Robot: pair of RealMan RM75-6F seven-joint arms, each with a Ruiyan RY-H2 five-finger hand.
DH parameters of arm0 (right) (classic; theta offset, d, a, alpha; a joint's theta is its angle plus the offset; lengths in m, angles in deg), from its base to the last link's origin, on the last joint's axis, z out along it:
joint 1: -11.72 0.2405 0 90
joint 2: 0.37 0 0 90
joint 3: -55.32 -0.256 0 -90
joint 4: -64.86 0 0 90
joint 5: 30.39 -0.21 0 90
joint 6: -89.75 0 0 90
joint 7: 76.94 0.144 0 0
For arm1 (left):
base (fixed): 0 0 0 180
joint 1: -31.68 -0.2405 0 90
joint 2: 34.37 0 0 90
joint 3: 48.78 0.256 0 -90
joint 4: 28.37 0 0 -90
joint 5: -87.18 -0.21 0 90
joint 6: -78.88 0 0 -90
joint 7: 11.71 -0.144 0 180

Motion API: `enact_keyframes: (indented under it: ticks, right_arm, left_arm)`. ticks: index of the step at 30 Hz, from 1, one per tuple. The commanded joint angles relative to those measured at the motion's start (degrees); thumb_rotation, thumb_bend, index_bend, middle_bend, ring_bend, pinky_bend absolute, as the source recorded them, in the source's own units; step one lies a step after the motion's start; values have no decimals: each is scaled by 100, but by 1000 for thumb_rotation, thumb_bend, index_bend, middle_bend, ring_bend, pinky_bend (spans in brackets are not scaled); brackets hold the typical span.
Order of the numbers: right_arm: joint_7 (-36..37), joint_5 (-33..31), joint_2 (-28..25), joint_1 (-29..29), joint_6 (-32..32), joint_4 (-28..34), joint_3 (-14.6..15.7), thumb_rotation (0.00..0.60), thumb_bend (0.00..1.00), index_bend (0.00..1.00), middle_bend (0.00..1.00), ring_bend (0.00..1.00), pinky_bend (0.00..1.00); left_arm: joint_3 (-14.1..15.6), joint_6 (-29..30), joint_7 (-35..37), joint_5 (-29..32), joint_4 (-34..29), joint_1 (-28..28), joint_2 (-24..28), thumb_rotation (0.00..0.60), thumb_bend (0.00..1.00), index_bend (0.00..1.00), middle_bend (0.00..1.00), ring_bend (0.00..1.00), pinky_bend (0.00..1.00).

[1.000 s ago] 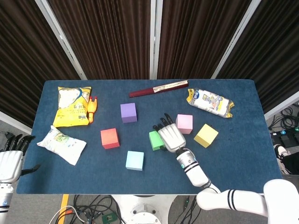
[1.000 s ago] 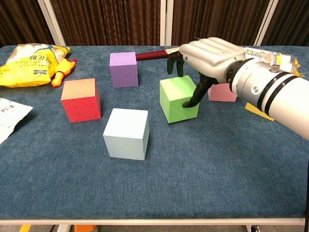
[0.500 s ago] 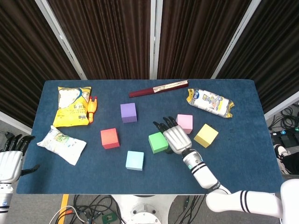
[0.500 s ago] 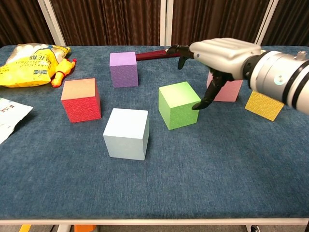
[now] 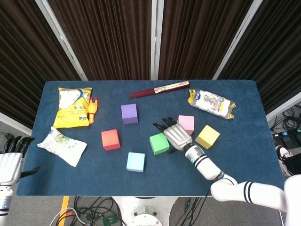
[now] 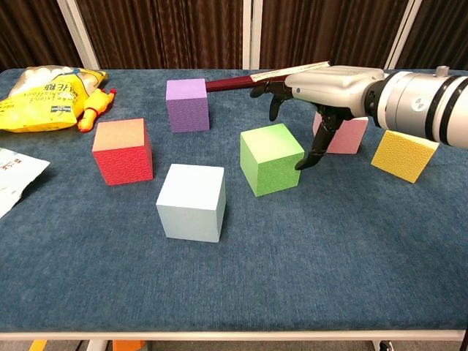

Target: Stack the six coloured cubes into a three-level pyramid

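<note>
Six cubes sit apart on the blue table point(image 5: 244, 165): purple point(image 5: 129, 113), red point(image 5: 110, 139), light blue point(image 5: 135, 161), green point(image 5: 159, 143), pink point(image 5: 186, 124) and yellow point(image 5: 207, 136). None is stacked. My right hand point(image 5: 176, 135) hovers palm down between the green cube point(image 6: 270, 158) and the pink cube point(image 6: 344, 135). Its fingers are spread and hold nothing, as the chest view point(image 6: 325, 91) shows. The thumb hangs just right of the green cube without touching it. My left hand point(image 5: 10, 162) stays off the table's front left corner, fingers apart and empty.
A yellow snack bag point(image 5: 73, 107) and an orange toy point(image 5: 92, 109) lie at the back left. A white packet point(image 5: 62, 146) sits at the front left. A dark red stick point(image 5: 160, 89) and a white-yellow packet point(image 5: 211, 102) lie along the back.
My right hand has moved off the green cube and shifted right toward the pink cube. The green cube stays on the table, slightly turned. The left hand has not moved.
</note>
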Motion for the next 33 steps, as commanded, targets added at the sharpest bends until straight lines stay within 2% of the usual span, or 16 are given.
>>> enact_keyframes:
  ticks: [1,13,33]
  right_arm:
    - [220,114,55,66,-111,-127,25,600,0,0,236,0,0]
    - [1038,42,-127,21,-379,25,100,600,0,0,247,0,0]
    - [1035,-533,-439,41,-322,394,308,600,0,0,283,0,0]
  left_arm:
    - [1,-5,-15,-1,-17,2,10,600,0,166,144,58,81]
    - [-9,-36,-39,-7,-27,31,21,600,0,166,144,58,81]
    - [-12,-52,-41,-32,-9,63,8,600,0,166,144,58,81]
